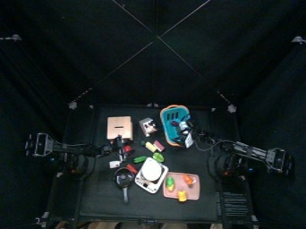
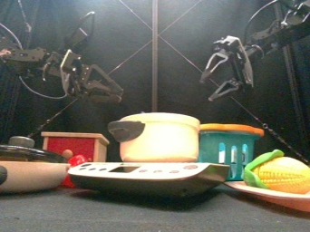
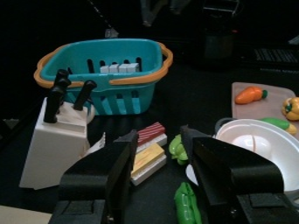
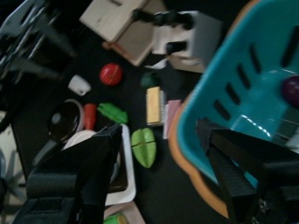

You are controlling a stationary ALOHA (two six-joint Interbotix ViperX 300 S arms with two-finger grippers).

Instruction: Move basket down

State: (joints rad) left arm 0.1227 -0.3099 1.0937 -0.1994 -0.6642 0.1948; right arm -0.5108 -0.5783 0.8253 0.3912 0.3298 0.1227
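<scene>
— What is sitting nearest the front edge of the desk (image 2: 145, 213)?

— A white kitchen scale (image 2: 145, 178) is lying flat in the middle, a dark pan (image 2: 27, 169) is sitting at one side, and a pinkish tray (image 2: 281, 193) holding a toy corn cob (image 2: 288, 171) is lying at the other.

— And besides those?

— A white open pot (image 2: 158, 136) is standing on the scale, with a red-and-tan box (image 2: 75, 145) beside it.

— Where is the basket?

— The basket (image 2: 230, 148) — teal, slotted, with an orange rim — is standing upright on the desk behind the pot, toward the right arm's side. From above, the basket (image 1: 177, 123) is sitting at the far middle of the desk, next to a white knife block (image 3: 65, 140) and a tan box (image 1: 120, 126). Nothing is gripping it.

— What is the right hand doing?

— The right hand (image 2: 227, 74) is hanging in the air above and behind the basket, its jaws spread wide and holding nothing. Its wrist camera is looking down on the basket's rim and inside, where a small dark purple thing (image 4: 289, 89) is lying; I cannot tell what it is.

— And the left?

— The left hand (image 2: 94, 83) is hovering high on the other side, well apart from the basket. Its jaws are standing apart in its own wrist view, empty, pointing over small toy foods toward the knife block and basket.
</scene>
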